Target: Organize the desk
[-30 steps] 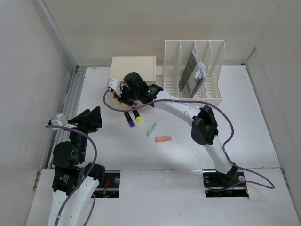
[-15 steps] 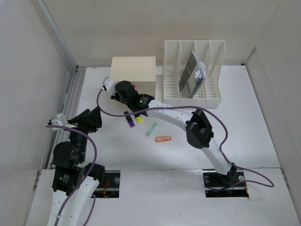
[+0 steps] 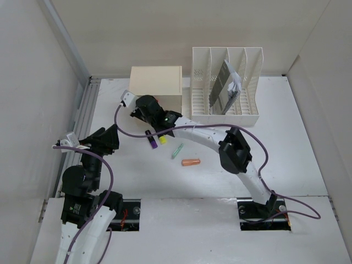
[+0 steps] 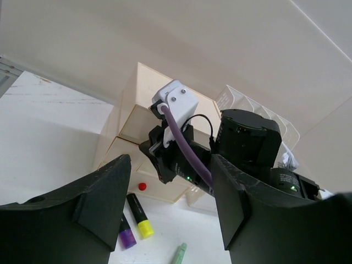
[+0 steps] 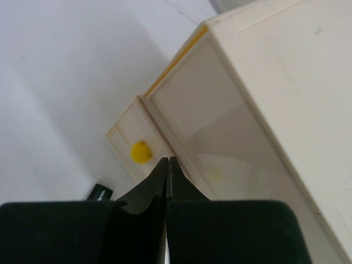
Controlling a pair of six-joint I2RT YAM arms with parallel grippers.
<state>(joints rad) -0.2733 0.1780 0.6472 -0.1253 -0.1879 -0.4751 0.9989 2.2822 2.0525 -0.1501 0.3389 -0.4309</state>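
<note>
Far left: drawer box (image 3: pixel 157 82) stands at the far edge; right gripper (image 5: pixel 166 162), jaws together, sits close at its front.
Far right: file rack (image 3: pixel 226 82) stands just beside the drawer box.
Centre: right arm (image 3: pixel 203 132) spans the desk (image 3: pixel 286 154) above the purple marker (image 3: pixel 150 140) and yellow marker (image 3: pixel 160 139); green pen (image 3: pixel 177 150) and orange marker (image 3: pixel 191 162) lie nearer.
Left edge: left gripper (image 3: pixel 113 138) hovers, jaws apart.
Free room: bare desk right of the right arm, near of the file rack.

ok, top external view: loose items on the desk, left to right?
purple highlighter → yellow highlighter → green pen → orange cylinder
</note>
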